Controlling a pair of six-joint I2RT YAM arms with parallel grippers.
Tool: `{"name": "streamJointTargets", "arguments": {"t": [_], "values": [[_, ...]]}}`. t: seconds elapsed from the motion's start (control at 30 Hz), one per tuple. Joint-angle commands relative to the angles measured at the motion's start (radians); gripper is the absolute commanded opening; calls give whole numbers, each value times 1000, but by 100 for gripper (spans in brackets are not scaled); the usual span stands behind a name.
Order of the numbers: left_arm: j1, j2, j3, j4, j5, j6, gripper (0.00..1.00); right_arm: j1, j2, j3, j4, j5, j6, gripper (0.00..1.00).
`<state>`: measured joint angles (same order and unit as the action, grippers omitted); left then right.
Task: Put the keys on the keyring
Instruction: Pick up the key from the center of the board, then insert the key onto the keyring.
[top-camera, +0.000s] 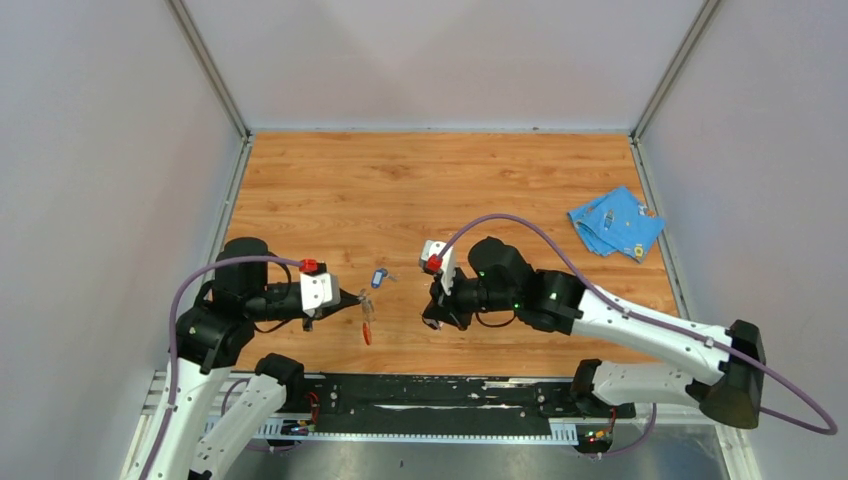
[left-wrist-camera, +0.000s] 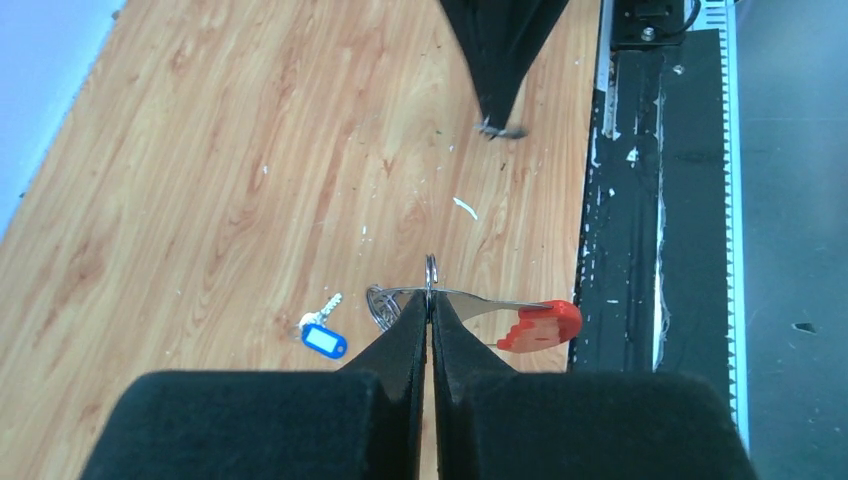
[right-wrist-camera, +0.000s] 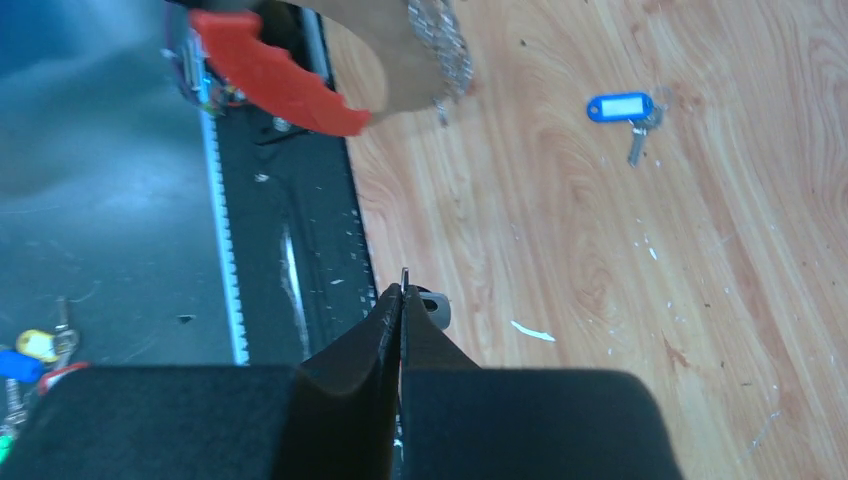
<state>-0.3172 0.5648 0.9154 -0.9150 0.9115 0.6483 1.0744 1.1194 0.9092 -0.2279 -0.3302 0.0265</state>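
Currently the left gripper (left-wrist-camera: 430, 303) is fully closed, tips pinching the small metal ring of the keyring (left-wrist-camera: 505, 310). The strap runs from the tips toward the right of the left wrist frame, red end at far right, and appears to hang off the table (top-camera: 450, 180). The right gripper (right-wrist-camera: 402, 292) is also closed; a thin metal sliver and a dark rounded piece sit at its tips, read as the black-headed key (right-wrist-camera: 437, 308), though too small to be certain. Key relation: in the top view the right tips lie to the right of the held ring, apart from it and aimed its way; in the left wrist view they hang at top centre, above the ring. The blue-headed key (top-camera: 378, 278) lies flat on the wood above that gap, nearer the left arm. Judgement: the next move is carrying the right tips leftward to the ring, which shows edge-on, so alignment looks fussy.
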Motion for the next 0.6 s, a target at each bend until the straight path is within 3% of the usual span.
{"name": "streamJointTargets", "arguments": {"t": [0.0, 0.57], "values": [[4, -9, -3, 13, -6, 59, 0, 65, -56, 83, -121, 33, 59, 0], [3, 25, 12, 13, -50, 16, 0, 154, 156, 351, -69, 34, 112, 0]]}}
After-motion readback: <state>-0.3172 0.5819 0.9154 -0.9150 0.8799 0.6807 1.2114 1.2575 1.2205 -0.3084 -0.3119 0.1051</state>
